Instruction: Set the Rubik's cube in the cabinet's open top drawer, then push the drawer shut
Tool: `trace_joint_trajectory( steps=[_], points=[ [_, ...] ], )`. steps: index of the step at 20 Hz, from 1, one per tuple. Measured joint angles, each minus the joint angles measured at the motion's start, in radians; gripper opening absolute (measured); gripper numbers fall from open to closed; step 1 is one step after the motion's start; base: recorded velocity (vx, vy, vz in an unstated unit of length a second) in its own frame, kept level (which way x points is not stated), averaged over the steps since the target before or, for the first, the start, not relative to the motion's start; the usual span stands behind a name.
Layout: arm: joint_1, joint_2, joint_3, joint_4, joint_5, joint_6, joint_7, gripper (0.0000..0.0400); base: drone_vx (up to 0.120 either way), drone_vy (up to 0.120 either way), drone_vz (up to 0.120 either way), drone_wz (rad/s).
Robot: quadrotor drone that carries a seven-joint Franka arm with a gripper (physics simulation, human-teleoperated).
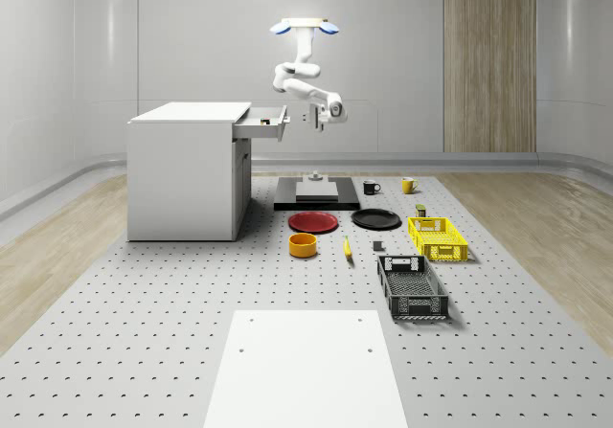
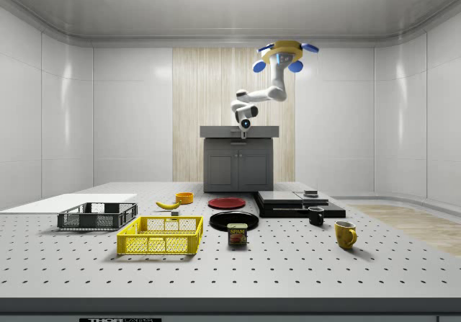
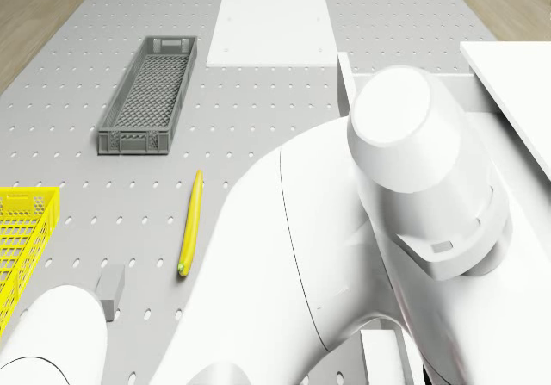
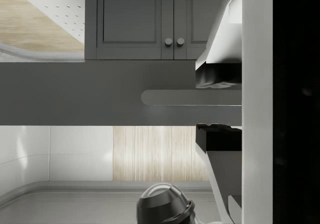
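The white cabinet stands on the whole-scene view's left with its top drawer pulled out. A small coloured thing lies inside the drawer; it looks like the Rubik's cube. My drone hovers high above the black platform, just right of the cabinet. The arm hangs down from it and the gripper sits level with the drawer front, a short way to its right. In the wrist view the gripper is open and empty, facing the drawer's handle. In the side view the gripper hangs in front of the cabinet top.
Below the arm lies a black platform. Nearer on the table are a red plate, black plate, orange bowl, banana, yellow crate, grey crate, two mugs and a white slab.
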Motion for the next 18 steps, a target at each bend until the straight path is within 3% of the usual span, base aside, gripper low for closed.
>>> trace_joint_trajectory(
  steps=[2, 9, 18],
  points=[
    [-0.003, -0.001, -0.001, 0.002, 0.002, 0.0, 0.001, 0.0105, 0.0, -0.12, -0.1, 0.0],
    [-0.008, -0.004, -0.005, 0.004, 0.006, 0.001, 0.003, 0.0105, 0.0, -0.091, 0.0, 0.0],
    [0.075, -0.025, -0.024, -0.054, -0.077, 0.002, -0.051, 0.0105, 0.0, 0.0, 0.0, 0.0]
  ],
)
